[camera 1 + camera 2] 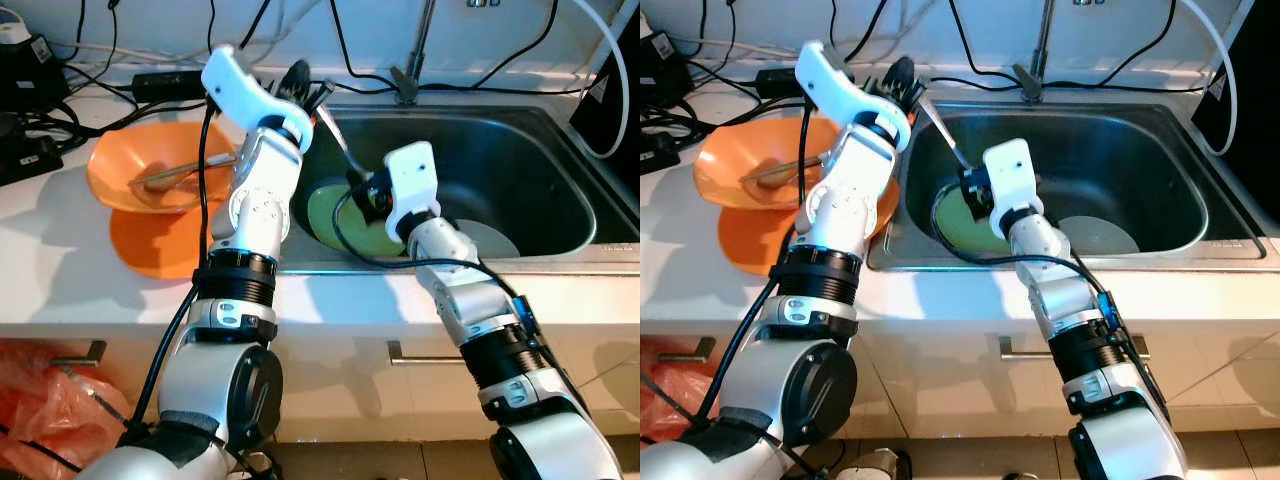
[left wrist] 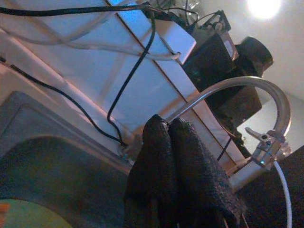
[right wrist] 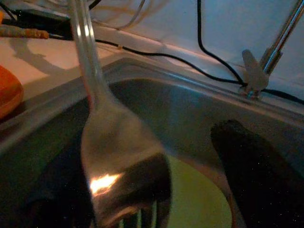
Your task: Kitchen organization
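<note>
A metal fork (image 3: 121,156) stands tilted in the steel sink (image 1: 480,160), its handle (image 1: 335,140) rising toward the back left corner. Its head hangs over a green plate (image 1: 335,225) on the sink floor. My right gripper (image 1: 362,190) is down in the sink and open, with the fork's head between its fingers; the one finger (image 3: 256,166) stands clear of the fork. My left gripper (image 1: 305,85) hovers above the sink's back left corner, shut with nothing in it, its fingertips (image 2: 166,128) pressed together.
On the counter to the left, an orange bowl (image 1: 120,160) holding a utensil (image 1: 175,175) sits above an orange plate (image 1: 150,250). A pale plate (image 1: 490,240) lies in the sink at right. The faucet (image 1: 410,80) rises behind. Cables and black adapters (image 1: 30,60) crowd the back left.
</note>
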Available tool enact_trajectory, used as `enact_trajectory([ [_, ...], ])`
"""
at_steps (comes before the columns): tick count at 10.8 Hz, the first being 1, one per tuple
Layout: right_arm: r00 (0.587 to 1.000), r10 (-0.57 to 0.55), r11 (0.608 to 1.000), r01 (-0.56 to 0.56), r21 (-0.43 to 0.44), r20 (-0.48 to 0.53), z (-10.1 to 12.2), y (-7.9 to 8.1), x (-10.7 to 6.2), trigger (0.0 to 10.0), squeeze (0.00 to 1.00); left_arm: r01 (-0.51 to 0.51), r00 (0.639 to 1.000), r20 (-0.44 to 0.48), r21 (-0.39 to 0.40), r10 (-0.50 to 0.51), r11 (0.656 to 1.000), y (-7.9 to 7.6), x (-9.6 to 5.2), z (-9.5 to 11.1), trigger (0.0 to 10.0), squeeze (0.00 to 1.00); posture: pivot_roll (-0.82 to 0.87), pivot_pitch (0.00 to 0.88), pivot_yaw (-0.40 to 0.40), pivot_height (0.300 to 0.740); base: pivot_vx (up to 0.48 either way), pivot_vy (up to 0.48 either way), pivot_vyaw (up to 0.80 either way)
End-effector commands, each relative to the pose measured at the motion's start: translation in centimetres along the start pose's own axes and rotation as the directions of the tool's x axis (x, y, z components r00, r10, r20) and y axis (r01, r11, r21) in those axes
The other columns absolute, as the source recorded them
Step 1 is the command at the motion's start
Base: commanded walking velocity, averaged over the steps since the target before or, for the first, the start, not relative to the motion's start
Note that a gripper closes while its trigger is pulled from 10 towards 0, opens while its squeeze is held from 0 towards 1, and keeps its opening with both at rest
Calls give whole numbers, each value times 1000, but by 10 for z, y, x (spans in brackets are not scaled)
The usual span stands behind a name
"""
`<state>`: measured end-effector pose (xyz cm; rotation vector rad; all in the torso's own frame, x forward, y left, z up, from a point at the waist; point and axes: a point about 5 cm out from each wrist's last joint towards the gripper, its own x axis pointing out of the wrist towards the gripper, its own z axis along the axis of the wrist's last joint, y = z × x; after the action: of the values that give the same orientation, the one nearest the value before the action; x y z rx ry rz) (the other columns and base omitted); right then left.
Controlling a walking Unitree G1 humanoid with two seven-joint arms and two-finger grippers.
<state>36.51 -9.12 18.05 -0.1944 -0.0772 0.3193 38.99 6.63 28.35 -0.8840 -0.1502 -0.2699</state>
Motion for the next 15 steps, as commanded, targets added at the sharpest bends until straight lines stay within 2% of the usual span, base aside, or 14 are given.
enact_trajectory([
  [1,1000,-4,1000,5,-5,20,5,-2,3,0,0,-11,996,-89,-86,4,996,-9,-10,-38,0,0,114,83,-2,740,0,0,0],
  [5,1000,-16,1000,15,13,15,1,-3,2,0,0,-25,993,-121,-84,14,996,-7,-15,-43,0,0,110,85,-2,740,0,0,0],
  [9,999,-32,999,31,19,13,-1,-4,1,0,0,-66,989,-136,-6,64,998,1,-18,-47,0,0,106,85,3,740,0,0,0],
  [10,999,-34,999,34,20,11,-2,-4,1,0,0,-77,987,-138,23,79,997,3,-18,-47,314,0,104,84,3,740,0,0,0],
  [11,999,-36,999,36,19,11,-2,-4,1,0,0,-94,986,-134,44,99,995,5,-18,-47,1647,0,103,83,4,740,0,0,0],
  [12,999,-37,999,37,19,12,-2,-4,2,0,0,-105,984,-134,66,114,992,7,-18,-47,2510,0,102,83,5,740,0,0,0],
  [13,999,-40,999,40,20,12,-1,-5,2,0,0,-125,982,-124,127,141,984,11,-17,-45,8392,0,102,82,5,740,0,0,0],
  [14,999,-41,999,41,22,12,-1,-5,2,0,0,-97,987,-113,126,112,987,8,-16,-43,10000,0,102,80,6,740,0,0,0],
  [15,999,-42,999,42,22,12,-2,-5,2,0,0,-90,989,-108,130,105,987,7,-16,-42,10000,345,103,79,6,740,0,0,0],
])
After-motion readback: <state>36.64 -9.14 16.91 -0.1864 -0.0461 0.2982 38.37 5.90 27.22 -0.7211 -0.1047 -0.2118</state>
